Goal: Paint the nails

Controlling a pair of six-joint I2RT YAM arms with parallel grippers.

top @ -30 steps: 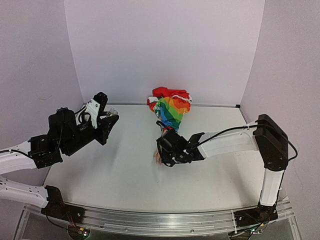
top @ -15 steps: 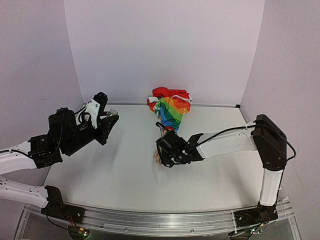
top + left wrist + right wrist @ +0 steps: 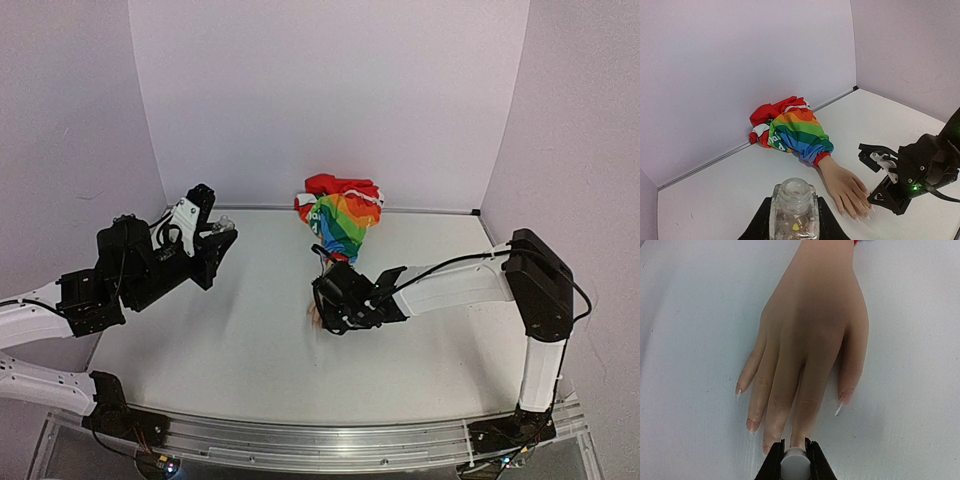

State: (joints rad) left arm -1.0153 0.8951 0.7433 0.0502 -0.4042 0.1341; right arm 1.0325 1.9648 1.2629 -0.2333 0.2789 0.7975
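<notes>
A pale fake hand (image 3: 812, 330) lies flat on the white table, its rainbow sleeve (image 3: 343, 222) running toward the back wall. Its nails (image 3: 846, 396) are long and clear. My right gripper (image 3: 794, 460) is shut on a small white brush cap (image 3: 794, 466), right over the tip of the index finger, whose nail is hidden under the cap. In the top view the right gripper (image 3: 335, 310) covers the fingertips. My left gripper (image 3: 793, 220) is shut on a small clear bottle (image 3: 793, 200) with an open neck, held upright at the table's left, well away from the hand (image 3: 845, 187).
The sleeve's red end (image 3: 340, 186) is bunched against the back wall. Purple walls close in the table at the back and on both sides. A metal rail (image 3: 320, 440) runs along the near edge.
</notes>
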